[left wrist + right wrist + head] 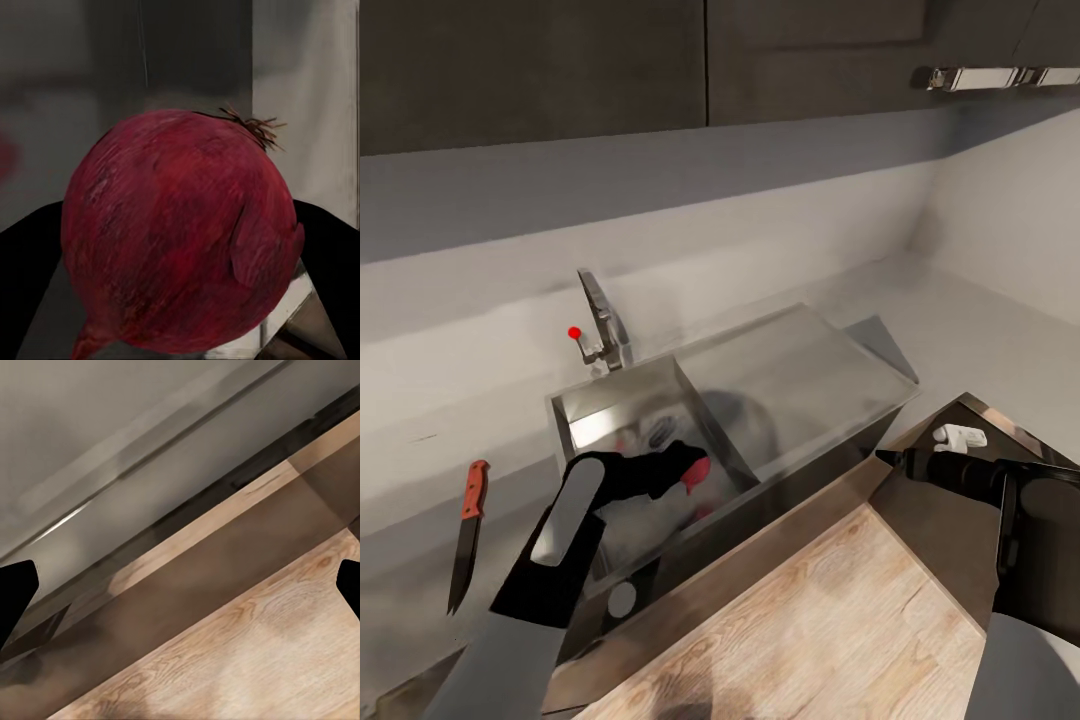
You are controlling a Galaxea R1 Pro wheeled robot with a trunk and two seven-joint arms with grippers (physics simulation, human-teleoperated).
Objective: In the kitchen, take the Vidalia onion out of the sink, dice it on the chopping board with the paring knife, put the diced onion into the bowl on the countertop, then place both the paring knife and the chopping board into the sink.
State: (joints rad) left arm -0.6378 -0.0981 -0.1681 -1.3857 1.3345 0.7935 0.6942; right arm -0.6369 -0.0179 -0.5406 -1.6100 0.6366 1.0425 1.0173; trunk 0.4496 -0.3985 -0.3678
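Note:
The Vidalia onion point(180, 232), a deep red ball with a dry root tuft, sits close up between the black fingers point(326, 247) of my left gripper point(682, 470), which is shut on it. Beside the fingers a red patch of the onion point(699, 471) shows, held over the steel sink point(588, 420). The sink's bent tap point(603, 325) has a red knob point(573, 333). On the grey countertop point(420, 470) left of the sink lies the red-handled paring knife point(468, 528), blade toward me. My right gripper point(180, 585) stands open over the floor, holding nothing. The chopping board and bowl are out of view.
A flat steel drainboard point(800, 370) adjoins the sink on its right. Dark wall cabinets point(660, 60) hang above the pale backsplash. Wood-look floor point(840, 620) lies below the counter's front edge. My right arm point(970, 475) reaches in from the right, near the counter corner.

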